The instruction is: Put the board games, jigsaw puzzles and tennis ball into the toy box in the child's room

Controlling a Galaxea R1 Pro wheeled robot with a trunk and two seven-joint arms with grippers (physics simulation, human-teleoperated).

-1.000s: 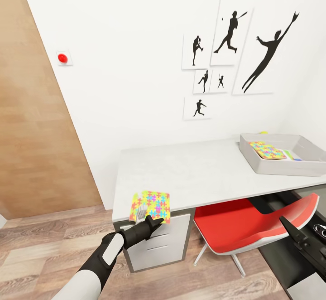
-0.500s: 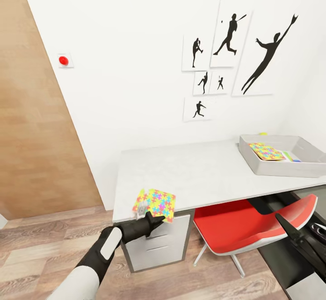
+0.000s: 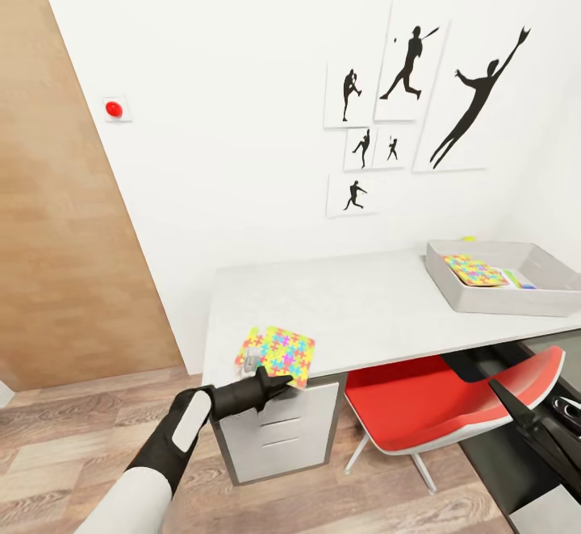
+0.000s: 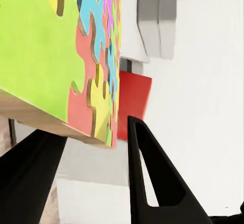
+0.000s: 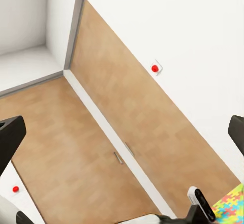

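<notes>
A jigsaw puzzle (image 3: pixel 278 354) sits tilted at the table's (image 3: pixel 355 308) front left corner, and my left gripper (image 3: pixel 266 379) is shut on its near edge. In the left wrist view the puzzle's (image 4: pixel 71 56) edge lies between the black fingers (image 4: pixel 152 178). The grey toy box (image 3: pixel 484 296) stands at the table's right end with a second jigsaw puzzle (image 3: pixel 476 269) and flat game boxes (image 3: pixel 520 280) inside. The tennis ball (image 3: pixel 468 238) peeks out behind the box. My right gripper (image 3: pixel 507 397) hangs low at the right, open, its fingers (image 5: pixel 10 137) far apart. The bed is out of view.
A red chair (image 3: pixel 452 405) is tucked under the table beside a white drawer unit (image 3: pixel 278 429). A wooden door (image 3: pixel 56 235) fills the left wall, with a red button (image 3: pixel 114 108) beside it. Dark furniture (image 3: pixel 541 469) sits at the lower right.
My left gripper has raised the puzzle a little and carried it slightly right over the table's corner. The right arm has barely moved.
</notes>
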